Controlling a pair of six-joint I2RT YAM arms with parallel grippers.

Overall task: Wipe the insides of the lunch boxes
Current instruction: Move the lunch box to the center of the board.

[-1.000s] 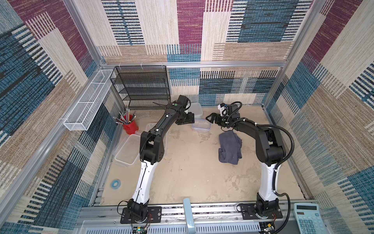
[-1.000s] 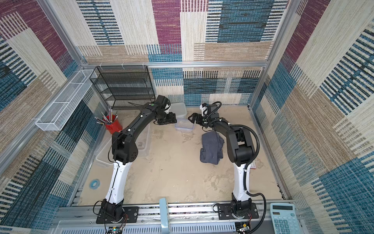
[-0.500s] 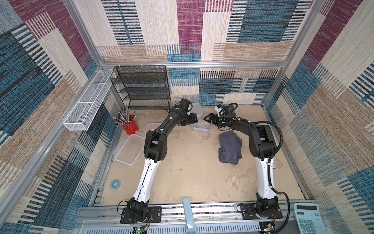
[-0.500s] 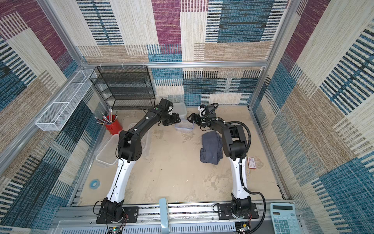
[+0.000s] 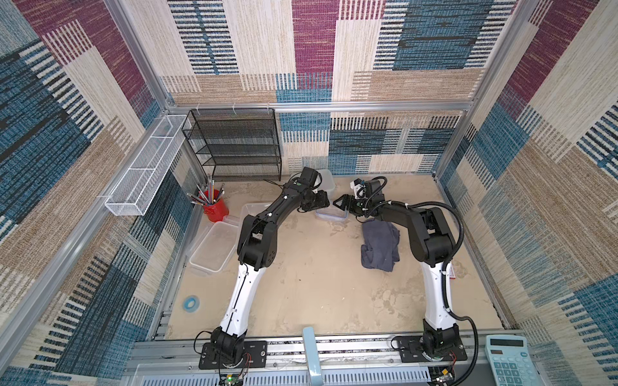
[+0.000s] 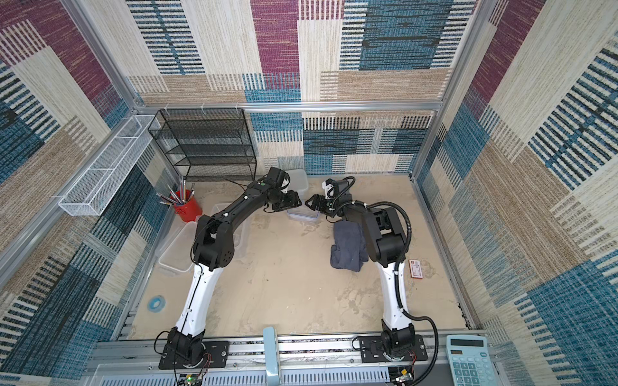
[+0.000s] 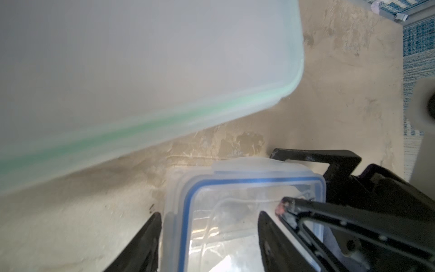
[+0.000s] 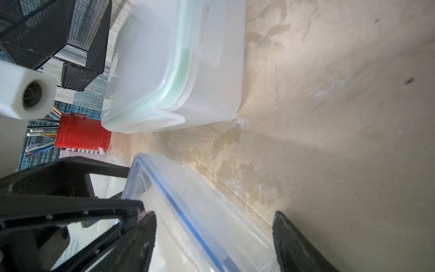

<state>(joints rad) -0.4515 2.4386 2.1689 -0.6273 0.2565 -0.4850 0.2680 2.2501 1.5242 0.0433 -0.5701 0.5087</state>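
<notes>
The small lunch box [image 5: 331,214] [image 6: 302,216], clear with a blue-rimmed lid, lies at the back middle of the table. Behind it stands the medium, green-rimmed lunch box [image 5: 327,180] [image 8: 176,70] [image 7: 141,70]. At the left lies the large lunch box [image 5: 214,249] [image 6: 175,249], open. My left gripper [image 5: 322,201] [image 7: 209,235] is open, its fingers astride one end of the small box [image 7: 235,212]. From the opposite side my right gripper [image 5: 340,203] [image 8: 214,237] is open, its fingers spanning the box's blue-rimmed edge [image 8: 200,212].
A grey-blue cloth [image 5: 381,247] [image 6: 347,249] lies crumpled by the right arm. A red cup of pencils [image 5: 215,207] [image 8: 82,135] and a black mesh rack [image 5: 234,143] stand at the back left. A red card [image 6: 416,269] and a blue tape roll [image 5: 191,303] lie on the table.
Both grippers have come down and in towards the small box from either side, and both have narrowed their jaws around it.
</notes>
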